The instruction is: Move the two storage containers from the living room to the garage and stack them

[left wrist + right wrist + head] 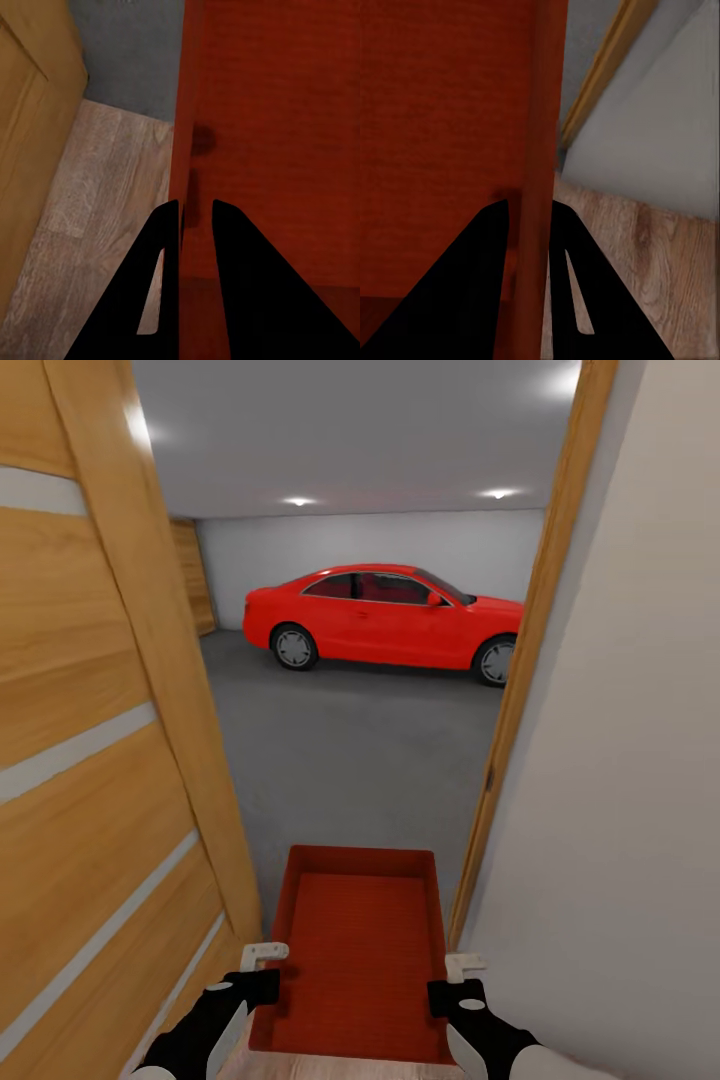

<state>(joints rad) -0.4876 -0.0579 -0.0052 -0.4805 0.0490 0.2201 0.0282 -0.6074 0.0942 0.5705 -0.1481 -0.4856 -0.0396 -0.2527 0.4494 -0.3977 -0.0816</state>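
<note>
I hold one orange-red storage container [362, 950] in front of me, carried level in the doorway to the garage. My left gripper [262, 972] is shut on its left wall [187, 150], one finger inside and one outside. On the opposite side my right gripper [455, 982] is shut on the right wall [540, 150] in the same way. Ahead lies the garage floor [350, 760], dark grey concrete. Light wood planks [97, 195] lie below the container.
A wood-panelled door [90, 760] stands open close on my left. The door frame [530, 650] and a cream wall [620, 760] are close on my right. A red car [385, 615] is parked across the far side of the garage.
</note>
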